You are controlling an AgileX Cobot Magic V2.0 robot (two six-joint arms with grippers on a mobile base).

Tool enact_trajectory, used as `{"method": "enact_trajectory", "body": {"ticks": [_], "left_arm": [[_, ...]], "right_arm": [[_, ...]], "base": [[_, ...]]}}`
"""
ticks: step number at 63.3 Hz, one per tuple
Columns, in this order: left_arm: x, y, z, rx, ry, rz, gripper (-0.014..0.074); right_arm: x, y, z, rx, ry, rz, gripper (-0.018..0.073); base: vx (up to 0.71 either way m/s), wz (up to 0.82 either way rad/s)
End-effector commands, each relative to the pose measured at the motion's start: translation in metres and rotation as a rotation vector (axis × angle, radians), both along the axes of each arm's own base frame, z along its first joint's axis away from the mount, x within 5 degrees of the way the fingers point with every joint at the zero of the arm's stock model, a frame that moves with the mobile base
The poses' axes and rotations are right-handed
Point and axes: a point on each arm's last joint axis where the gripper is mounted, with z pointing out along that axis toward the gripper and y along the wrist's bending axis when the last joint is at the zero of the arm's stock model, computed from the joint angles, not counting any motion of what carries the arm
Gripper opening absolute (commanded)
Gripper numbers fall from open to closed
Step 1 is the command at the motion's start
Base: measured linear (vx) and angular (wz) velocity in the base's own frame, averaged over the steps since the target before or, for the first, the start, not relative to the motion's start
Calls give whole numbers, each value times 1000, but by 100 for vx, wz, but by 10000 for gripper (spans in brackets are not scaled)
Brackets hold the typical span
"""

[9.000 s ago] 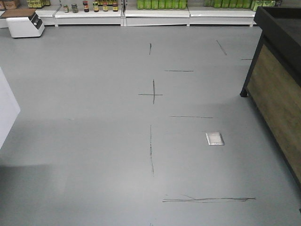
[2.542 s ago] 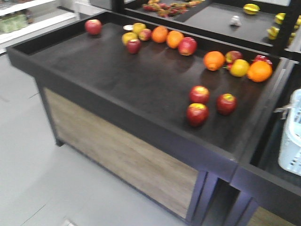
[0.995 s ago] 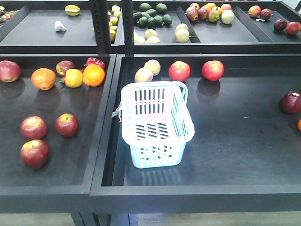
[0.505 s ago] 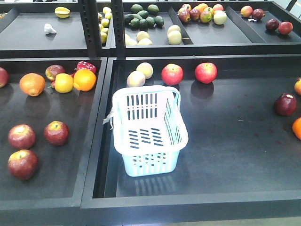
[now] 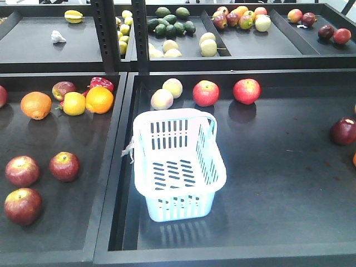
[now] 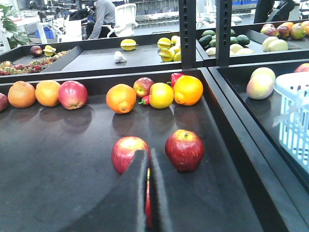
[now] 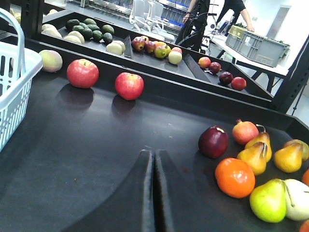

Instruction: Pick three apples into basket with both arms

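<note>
Front-facing view places the three apples [image 5: 64, 166] at the near end of the left tray [image 5: 83, 133], well apart from the oranges [image 5: 36, 104] farther back; the basket [image 5: 221, 167] stands empty right of the divider [image 5: 115, 167]. Left gripper [image 6: 147, 153] and right gripper [image 7: 154, 154] have jaws pressed together, holding nothing. Apples are judged firm, smooth and prone to rolling: grip across the widest girth. Lift clear of the divider; the light basket may slide.
</note>
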Motion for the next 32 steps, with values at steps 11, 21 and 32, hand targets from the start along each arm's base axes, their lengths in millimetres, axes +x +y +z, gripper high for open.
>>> {"method": "enact_trajectory", "body": {"ticks": [11, 21, 32], "left_arm": [[0, -3, 4, 1, -73, -29, -6], [0, -3, 4, 1, -73, -29, -6], [0, -3, 4, 1, -73, -29, -6]], "right_arm": [[0, -1, 6, -16, -73, -9, -3], [0, -1, 6, -16, -73, -9, -3], [0, -1, 6, -16, -73, -9, -3]], "base": [[7, 4], [7, 3], [7, 4]]}}
